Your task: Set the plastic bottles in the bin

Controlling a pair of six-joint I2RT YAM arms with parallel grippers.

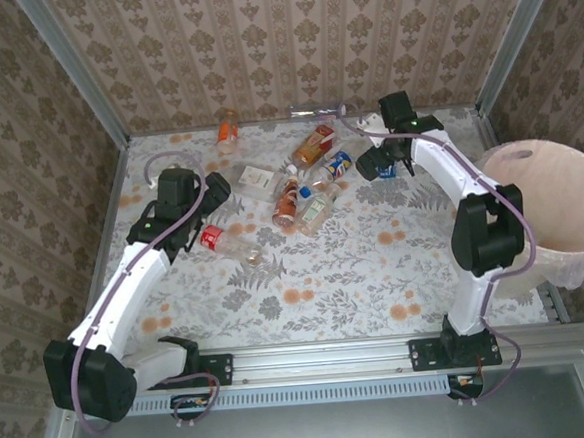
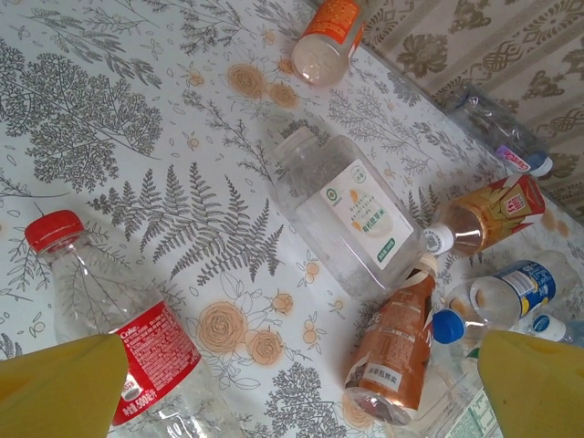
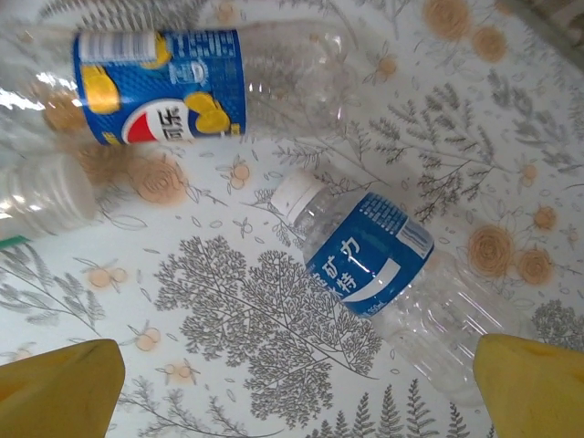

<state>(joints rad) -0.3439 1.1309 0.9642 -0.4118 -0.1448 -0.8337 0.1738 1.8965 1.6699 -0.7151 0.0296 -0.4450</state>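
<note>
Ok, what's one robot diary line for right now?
left gripper: open, near red-label bottle | right gripper: open, above blue-label bottle | other bottles: lying on table | bin: beside right arm

L arm [image 1: 126, 281] stretched fwd and up-right from its base, elbow low, w/ L gripper [image 1: 213, 191] pitched down, jaws spread wide. R arm [image 1: 449, 168] rose to a bent elbow, then reached inward to the left, R gripper [image 1: 376, 163] also pitched down, jaws wide apart. Yellow fingers [image 2: 64, 388] sat at the lower corners of both wrist views.
</note>
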